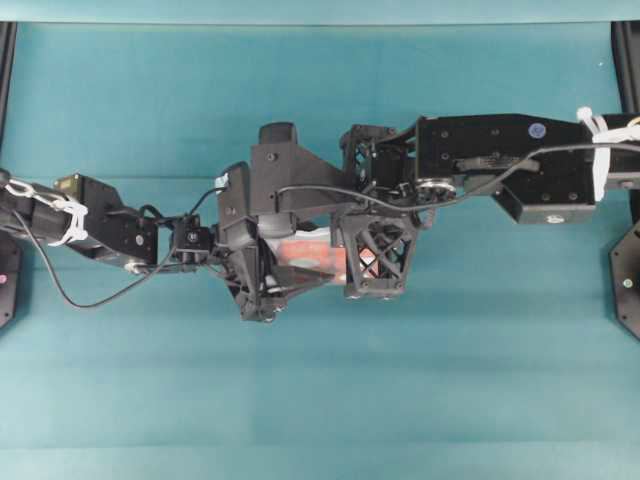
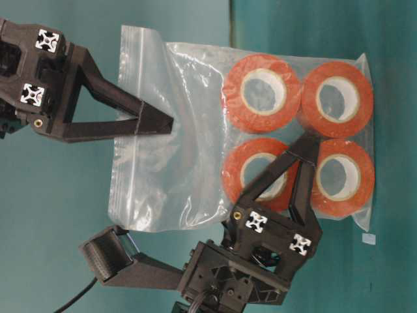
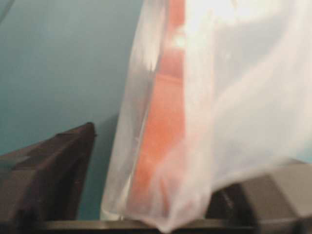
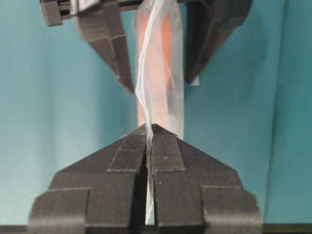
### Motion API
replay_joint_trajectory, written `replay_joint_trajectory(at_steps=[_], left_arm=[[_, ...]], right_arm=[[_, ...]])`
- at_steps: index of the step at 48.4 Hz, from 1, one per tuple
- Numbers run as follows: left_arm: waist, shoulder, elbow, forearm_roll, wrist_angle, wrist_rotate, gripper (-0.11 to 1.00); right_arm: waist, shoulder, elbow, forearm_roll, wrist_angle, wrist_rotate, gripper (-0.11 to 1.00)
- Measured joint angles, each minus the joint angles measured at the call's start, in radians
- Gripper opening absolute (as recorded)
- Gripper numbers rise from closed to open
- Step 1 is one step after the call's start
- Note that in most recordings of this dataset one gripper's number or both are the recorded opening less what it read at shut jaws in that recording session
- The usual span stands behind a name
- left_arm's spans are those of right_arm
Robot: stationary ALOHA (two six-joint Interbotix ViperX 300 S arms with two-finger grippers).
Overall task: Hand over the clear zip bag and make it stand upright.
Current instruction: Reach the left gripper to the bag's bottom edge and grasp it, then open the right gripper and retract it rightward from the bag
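Observation:
The clear zip bag (image 2: 186, 176) hangs in the air, with several orange-red tape rolls (image 2: 260, 91) at its lower end. My right gripper (image 2: 163, 122) is shut on the empty film near the zip end. In the right wrist view its jaws (image 4: 147, 127) pinch the thin plastic tight. My left gripper (image 2: 305, 142) reaches in among the rolls and stands open, one finger on each side of the bag (image 4: 163, 58). In the left wrist view the bag (image 3: 161, 122) lies deep between the jaws, and teal shows between it and the left finger (image 3: 53, 170).
A teal cloth covers the table (image 1: 320, 400). A small pale scrap (image 2: 368, 238) lies on it near the bag's roll end. Black frame posts (image 1: 5, 60) stand at both sides, and a loose cable (image 1: 60, 285) hangs from the left arm.

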Motion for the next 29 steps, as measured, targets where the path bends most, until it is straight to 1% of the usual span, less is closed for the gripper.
replay_joint_trajectory(at_steps=[7, 9, 19, 25, 29], left_arm=[[-0.012, 0.000, 0.000, 0.000, 0.005, 0.040, 0.29], [-0.015, 0.000, 0.002, 0.000, 0.006, 0.060, 0.23], [-0.020, 0.000, -0.006, 0.000, 0.043, 0.107, 0.23], [-0.021, 0.000, -0.006, 0.000, 0.063, 0.126, 0.23], [-0.020, 0.000, -0.006, 0.000, 0.064, 0.135, 0.23]], right_arm=[[0.000, 0.000, 0.002, 0.000, -0.003, 0.000, 0.00], [0.000, 0.000, 0.002, 0.000, -0.006, 0.000, 0.00], [-0.003, 0.002, 0.005, 0.000, -0.012, 0.008, 0.01], [-0.009, 0.000, 0.005, 0.000, -0.012, 0.026, 0.01], [-0.009, 0.000, 0.005, 0.000, -0.012, 0.035, 0.06]])
